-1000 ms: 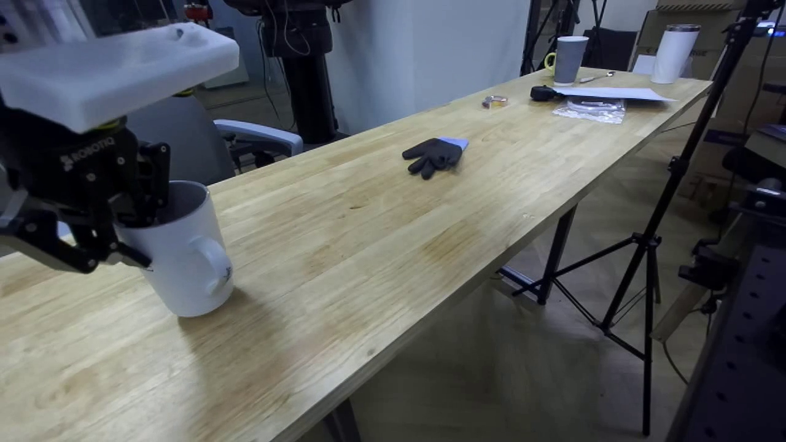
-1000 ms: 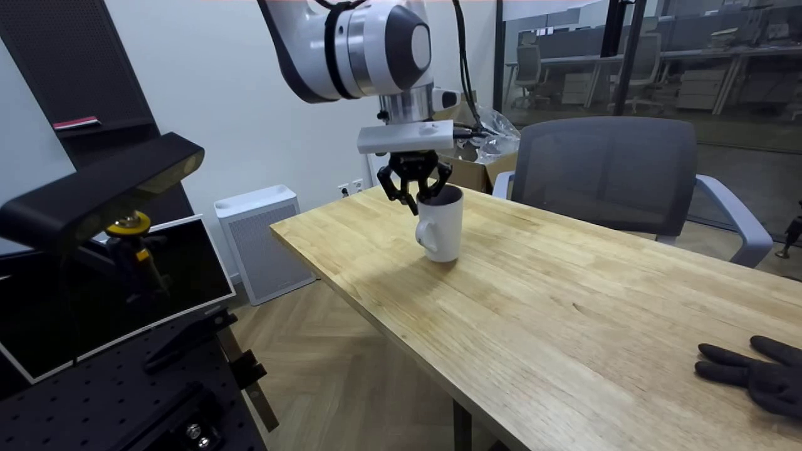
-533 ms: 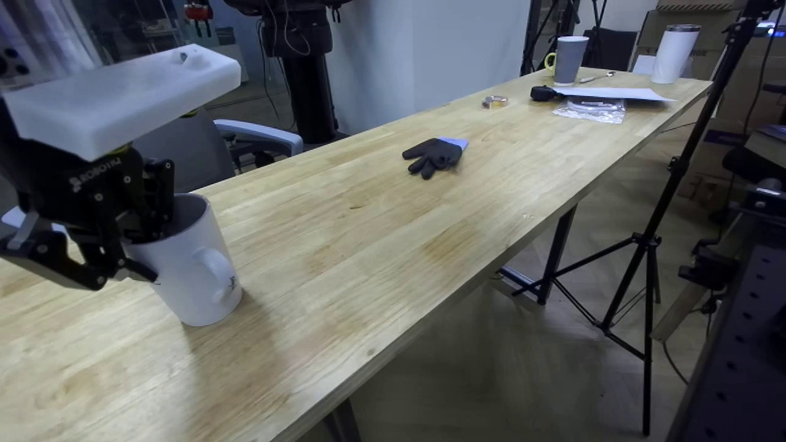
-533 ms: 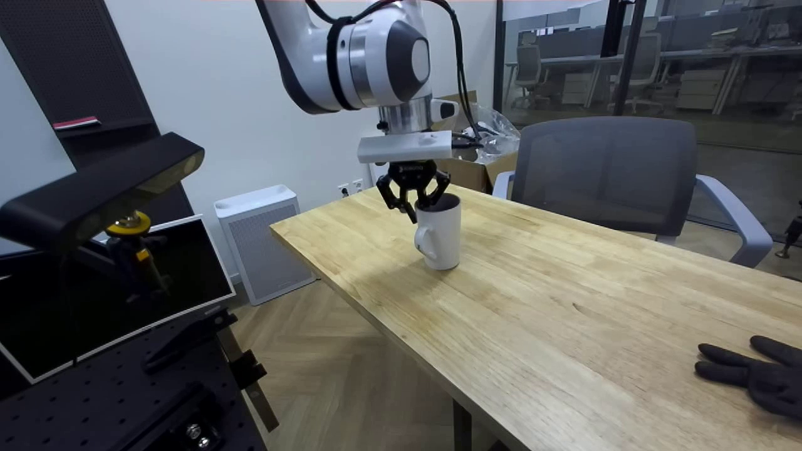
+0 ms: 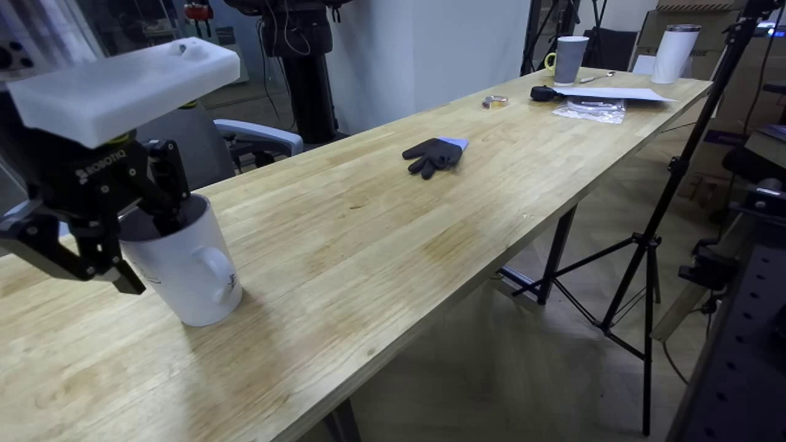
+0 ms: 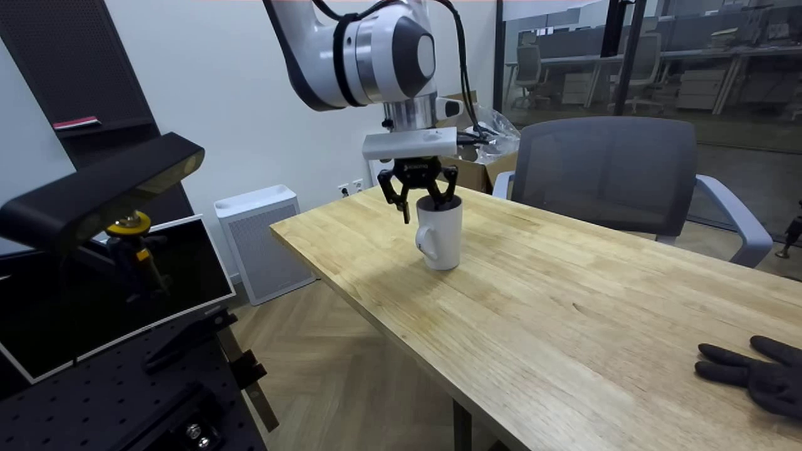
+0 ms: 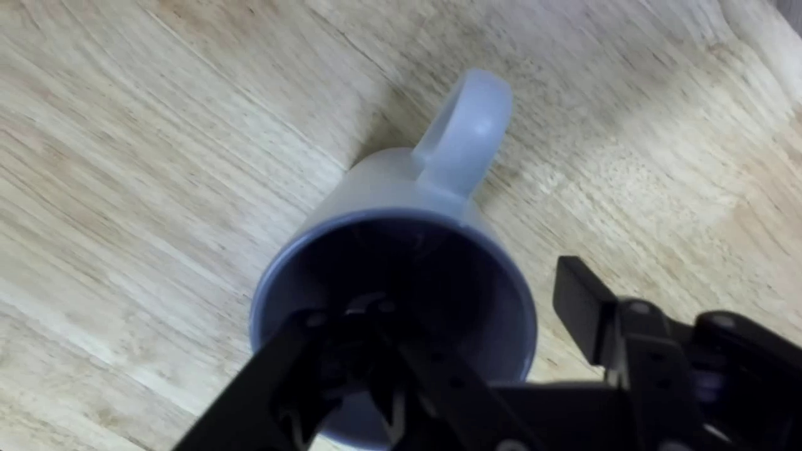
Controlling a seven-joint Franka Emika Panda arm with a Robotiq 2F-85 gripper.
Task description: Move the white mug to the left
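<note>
The white mug (image 5: 193, 279) stands upright on the wooden table, with its handle turned toward the table's near long edge in an exterior view. My gripper (image 5: 149, 253) is above its rim, jaws parted. One finger dips into the mug's mouth and the other hangs outside the wall, as both exterior views show. From the wrist, the outer fingertip (image 7: 579, 307) is clear of the mug (image 7: 388, 181), with bare wood showing between. The inner finger is dark against the mug's inside, so any contact there cannot be made out.
A dark glove (image 5: 433, 156) lies farther along the table. Beyond it are a grey cup (image 5: 571, 61), a white tumbler (image 5: 674, 55) and a sheet of paper (image 5: 614, 93). An office chair (image 6: 608, 175) stands at the long side. A black camera (image 6: 103, 188) is mounted off the table.
The mug came down slightly with the gripper between one second and half a second ago, then stayed put. Since then the fingers have spread from its wall and the gripper has stayed at about the same height.
</note>
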